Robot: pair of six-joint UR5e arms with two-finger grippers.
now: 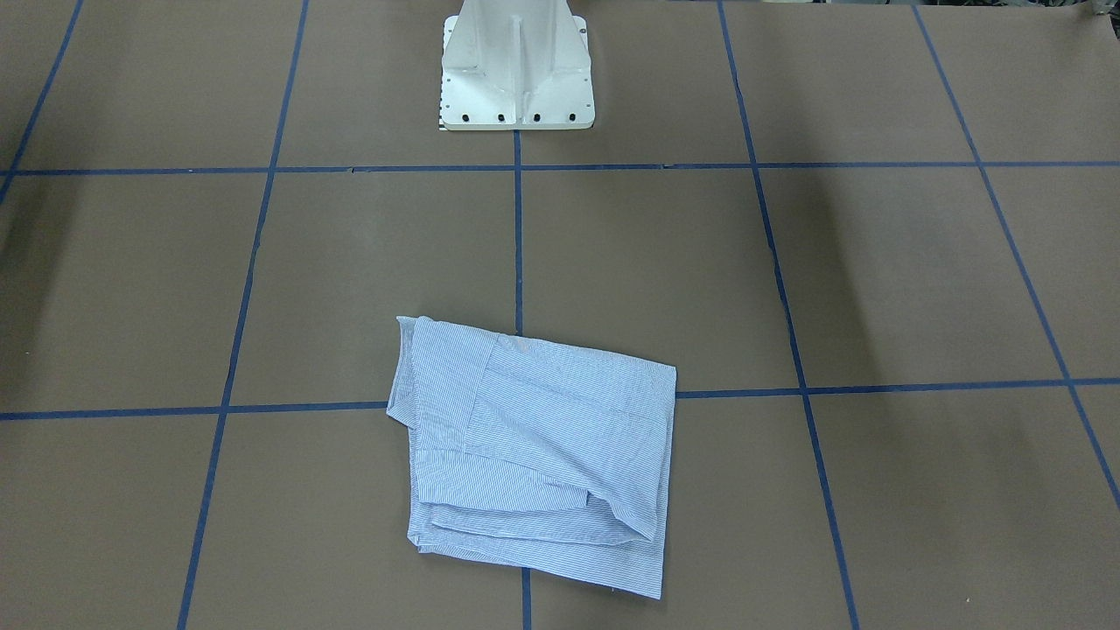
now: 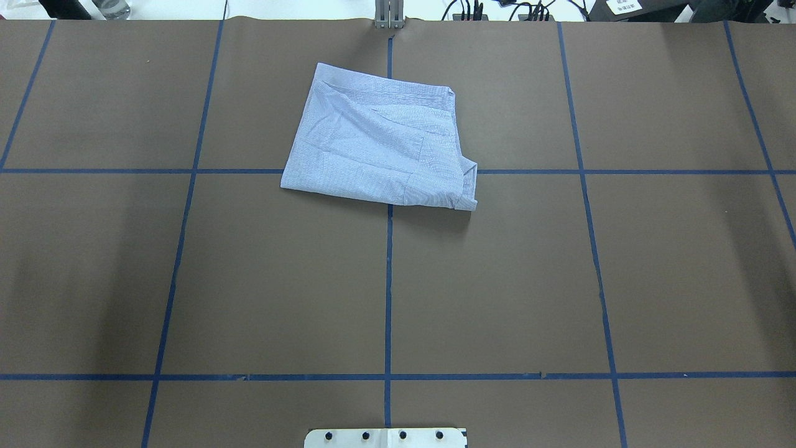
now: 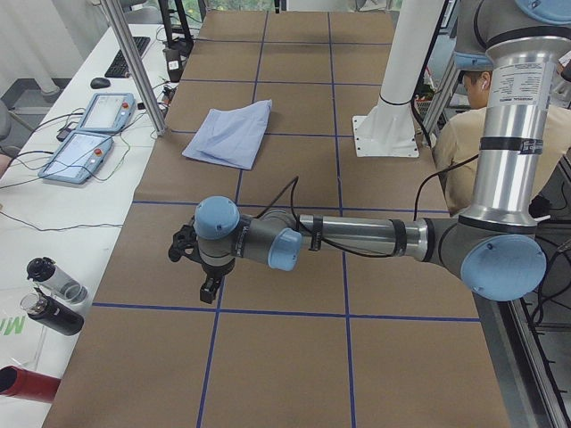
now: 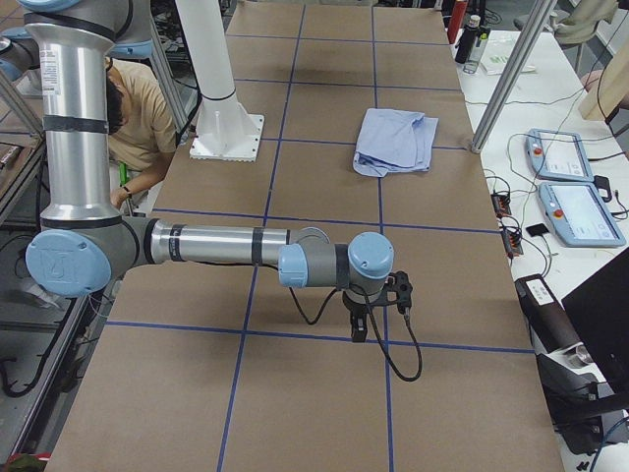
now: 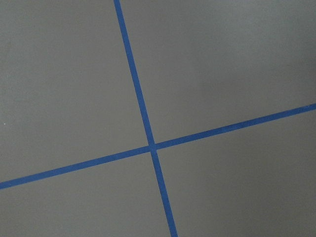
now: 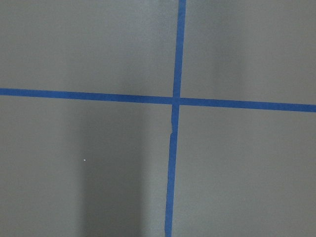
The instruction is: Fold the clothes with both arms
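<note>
Left fingers (image 3: 209,291) hang pointing down over the bench (image 3: 294,357) towards its left end, at the tip of the left arm (image 3: 357,239), which reaches out level from the robot's side. They are small and dark there, seen from one side only, so I cannot tell whether they are spread or pressed together. Right fingers (image 4: 359,332) hang the same way towards the bench's right end, under the wrist of the right arm (image 4: 216,244). Their state cannot be told either, as a black cable loops just beside them. Neither arm shows in the overhead or front-facing views. Both wrist cameras show only brown bench paper and a crossing of blue tape lines (image 5: 143,113).

The shirt (image 2: 379,146) lies folded into a rough rectangle near the bench's far long edge, opposite the robot and about midway along it. It lies across the centre tape line, well apart from both arms. Its layers are uneven, with loose edges showing at the corner nearest the robot's right. Collar, pocket and buttons cannot be made out.

The white pedestal (image 1: 516,70) stands at the robot's edge of the bench, cut off by the frame in both top-down views. A seated person (image 4: 138,108) is partly hidden behind the arms' upright columns.
</note>
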